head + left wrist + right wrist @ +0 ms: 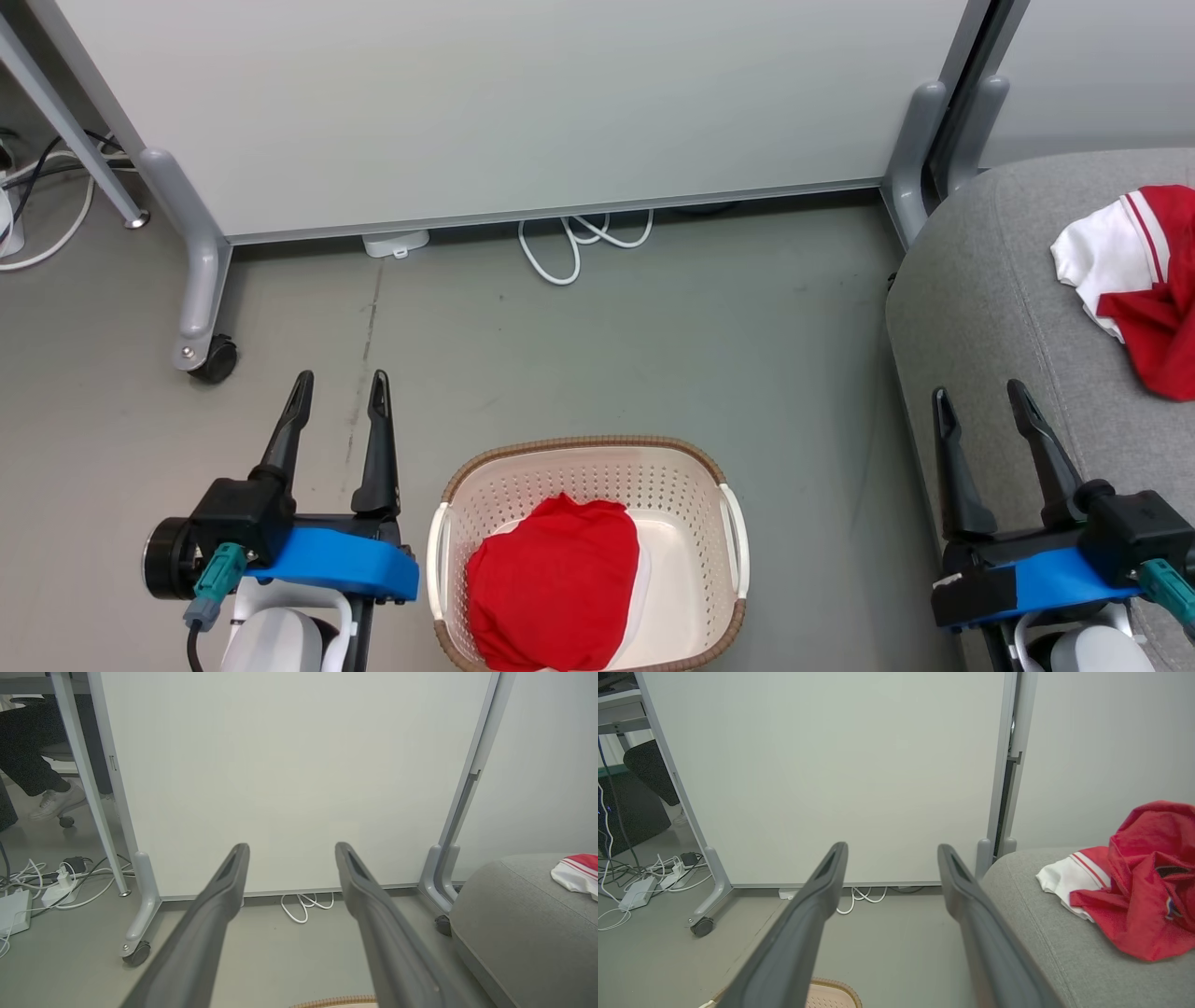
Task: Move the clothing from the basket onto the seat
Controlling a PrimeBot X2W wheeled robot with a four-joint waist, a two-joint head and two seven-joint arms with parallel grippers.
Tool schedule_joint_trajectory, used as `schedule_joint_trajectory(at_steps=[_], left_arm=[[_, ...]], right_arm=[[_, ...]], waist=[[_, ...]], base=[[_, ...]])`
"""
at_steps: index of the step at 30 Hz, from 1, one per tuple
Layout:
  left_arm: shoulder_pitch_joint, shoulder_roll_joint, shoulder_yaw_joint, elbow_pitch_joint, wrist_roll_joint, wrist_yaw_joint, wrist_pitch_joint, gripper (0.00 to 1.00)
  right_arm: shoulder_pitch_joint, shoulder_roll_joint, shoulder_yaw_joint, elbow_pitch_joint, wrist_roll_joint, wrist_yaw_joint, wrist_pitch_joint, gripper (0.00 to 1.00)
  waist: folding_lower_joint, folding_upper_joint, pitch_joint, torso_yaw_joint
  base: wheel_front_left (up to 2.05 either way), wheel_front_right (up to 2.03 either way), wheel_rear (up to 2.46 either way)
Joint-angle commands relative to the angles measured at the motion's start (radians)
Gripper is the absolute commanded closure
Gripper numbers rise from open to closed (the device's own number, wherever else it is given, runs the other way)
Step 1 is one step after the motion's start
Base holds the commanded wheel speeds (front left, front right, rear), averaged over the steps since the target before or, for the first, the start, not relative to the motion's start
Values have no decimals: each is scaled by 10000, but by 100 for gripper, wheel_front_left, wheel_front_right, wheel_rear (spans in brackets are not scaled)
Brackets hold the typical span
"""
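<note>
At lower left of the head view, the left pincer (340,381) points up the picture over bare floor (653,327), its two dark fingers spread wide and holding nothing. The right pincer (979,392) at lower right is likewise wide and empty, its fingers lying over the near left edge of the seat (990,299).

Between the two stands the basket (588,444), its left handle just beside the blue mount of the left arm. The right arm is well apart from its right handle. Inside, the red garment (553,583) is heaped against the left half of the basket floor, leaving the right half bare. From the left pincer the heap lies to the right and back toward the robot, behind the fingertips rather than ahead of them.

The heap is rounded, about as long as it is broad, and cut by the bottom edge of the view, so it has no clear long axis or pointing direction. A white edge shows along its right side.

On these positions the left arm is judged nearer for the pick, though it must draw back and turn inward first. The seat lies to the right of the basket. A second red-and-white garment (1144,280) is already on it.
</note>
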Motion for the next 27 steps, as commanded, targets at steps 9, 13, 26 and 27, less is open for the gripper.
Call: schedule_joint_trajectory(at_steps=[9,13,26,27], left_arm=[[93,-14,-61,29,-103,22,-28,0],[-3,-14,-72,14,-100,27,-28,0],[-2093,287,-1647,990,362,-67,-28,0],[-2310,409,-1933,1206,323,-67,-28,0]], right_arm=[[188,43,72,45,164,1,-6,0],[135,44,97,43,191,1,-6,0],[-766,40,333,-406,111,1,-6,0],[-879,40,349,-466,95,1,-7,0]], waist=[[1,-1,-56,14],[1,-1,-8,-1],[1,-1,1083,-445],[1,-1,1237,-535]], base=[[0,0,0],[0,0,0],[0,0,0],[0,0,0]])
